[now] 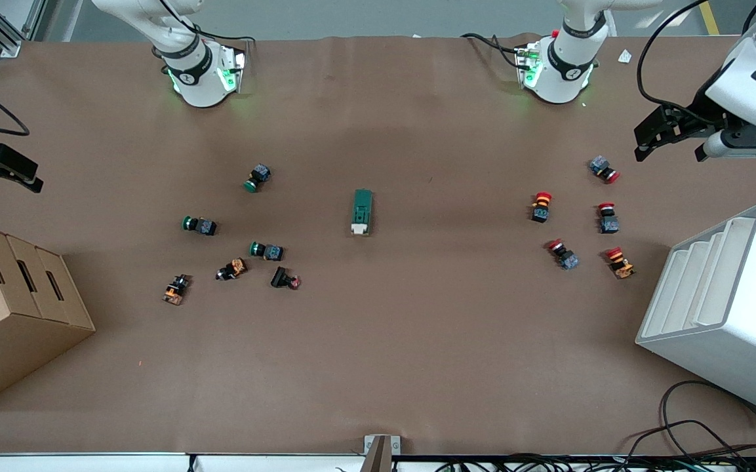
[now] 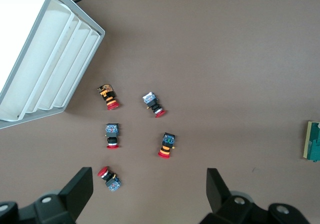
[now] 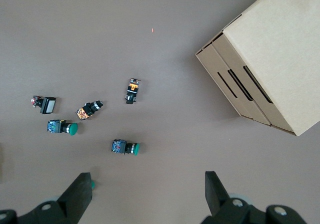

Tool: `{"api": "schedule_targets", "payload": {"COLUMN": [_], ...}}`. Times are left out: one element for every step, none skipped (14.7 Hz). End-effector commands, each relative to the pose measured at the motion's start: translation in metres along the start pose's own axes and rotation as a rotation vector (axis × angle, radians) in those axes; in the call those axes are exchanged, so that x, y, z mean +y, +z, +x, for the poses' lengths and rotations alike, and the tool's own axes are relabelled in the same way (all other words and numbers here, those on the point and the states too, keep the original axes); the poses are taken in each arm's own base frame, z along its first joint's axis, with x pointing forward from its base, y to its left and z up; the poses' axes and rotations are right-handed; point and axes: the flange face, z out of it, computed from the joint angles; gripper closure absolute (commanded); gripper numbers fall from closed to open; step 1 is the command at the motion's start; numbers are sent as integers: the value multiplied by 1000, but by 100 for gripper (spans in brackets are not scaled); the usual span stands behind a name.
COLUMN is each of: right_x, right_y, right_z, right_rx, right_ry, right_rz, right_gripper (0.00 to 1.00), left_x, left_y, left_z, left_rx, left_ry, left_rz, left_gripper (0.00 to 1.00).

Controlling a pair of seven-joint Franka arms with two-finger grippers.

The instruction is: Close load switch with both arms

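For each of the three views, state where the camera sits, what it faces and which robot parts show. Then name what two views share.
Front view: high across the table, facing both arm bases; load switch mid-table.
Left wrist view: on the left arm, looking down past the open left tool at red-capped buttons and the white rack.
Right wrist view: looking down past the open right tool at green-capped buttons and the cardboard box.
Front and left wrist views share the load switch.

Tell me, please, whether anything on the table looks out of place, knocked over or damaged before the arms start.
Nothing looks damaged. The load switch lies alone mid-table. The push buttons lie scattered on their sides: green-capped ones toward the right arm's end, red-capped ones toward the left arm's. The left gripper and right gripper wait open, above those clusters.
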Motion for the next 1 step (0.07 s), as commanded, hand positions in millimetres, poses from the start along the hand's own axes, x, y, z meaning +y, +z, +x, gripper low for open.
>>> {"api": "schedule_targets", "payload": {"right_x": [4], "right_y": [-2], "right_z": [-12], "right_rx": [3], "right_ry": [-6], "right_rz": [-4], "right_gripper": [0], "left_x": [0], "left_y": [-5], "left_z": [3], "left_rx": [9], "left_ry": [23], "left_rz": [10], "left_gripper": [0]}}
